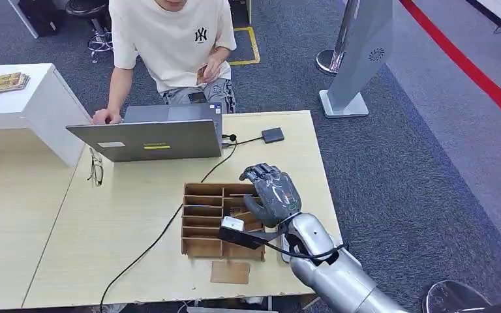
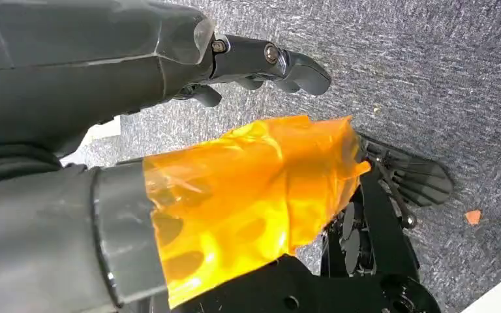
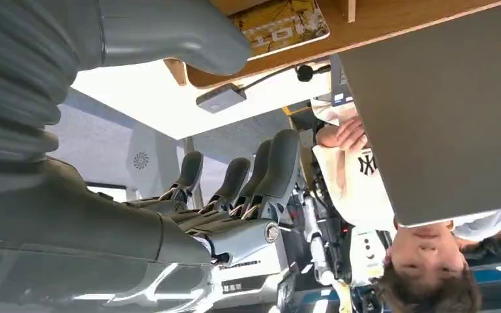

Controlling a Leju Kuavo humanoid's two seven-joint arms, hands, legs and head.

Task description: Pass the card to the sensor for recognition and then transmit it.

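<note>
Right hand (image 1: 271,192) hovering over slotted wooden box (image 1: 202,225), fingers apart, gripping nothing.
Early in task by the look of it: no card lifted yet, nothing passed to sensor (image 1: 273,135), the small dark pad on a cable near the table's far edge, well apart from the hand. Cards (image 3: 280,23) lying in a box compartment just under the thumb; exact count unreadable. Pick, scan and hand-over all left to do. Left hand (image 2: 235,65) hanging over grey carpet, fingers loosely apart, empty; orange film wrapped on its thumb (image 2: 248,195). Person (image 1: 169,39) seated behind laptop (image 1: 153,138), holding something small, possibly a card, too small to confirm. Flat brown piece (image 1: 229,272) near table's front edge, nature unclear.
</note>
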